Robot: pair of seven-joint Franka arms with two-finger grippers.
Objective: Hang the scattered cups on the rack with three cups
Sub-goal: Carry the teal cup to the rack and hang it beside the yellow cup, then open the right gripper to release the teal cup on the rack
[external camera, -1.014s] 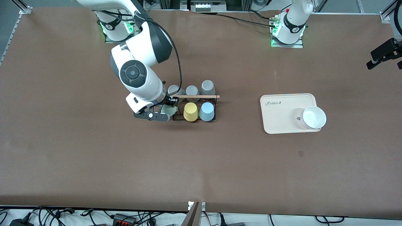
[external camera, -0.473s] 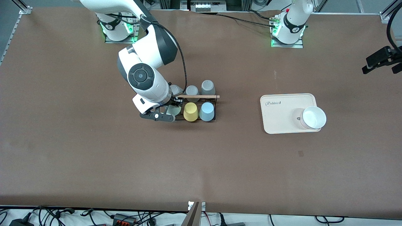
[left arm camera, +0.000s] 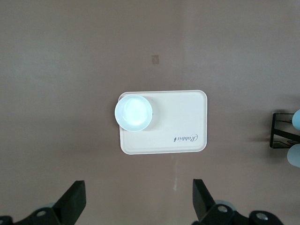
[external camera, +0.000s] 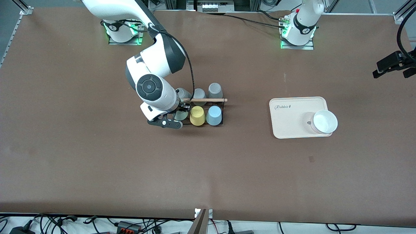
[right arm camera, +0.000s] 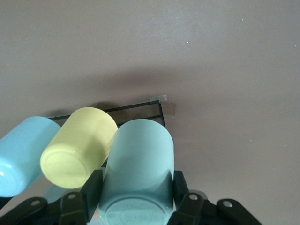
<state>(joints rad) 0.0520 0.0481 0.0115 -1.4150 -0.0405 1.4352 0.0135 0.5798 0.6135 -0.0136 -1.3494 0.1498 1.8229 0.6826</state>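
Observation:
My right gripper is shut on the pale sage-green cup, held upside down at the rack's end toward the right arm, beside the yellow cup. In the right wrist view the green cup sits between my fingers. I cannot tell whether it rests on a peg. The light blue cup stands upside down on the black wire rack beside the yellow one. The rack's wooden dowel runs above them. My left gripper is open and empty, high over the table's left-arm end.
Three grey cups stand on the rack's row farther from the front camera. A beige tray with a white bowl lies toward the left arm's end; the left wrist view shows the tray and the bowl.
My right gripper has carried the green cup toward the yellow cup, over the rack's end. The left gripper has drifted slightly.

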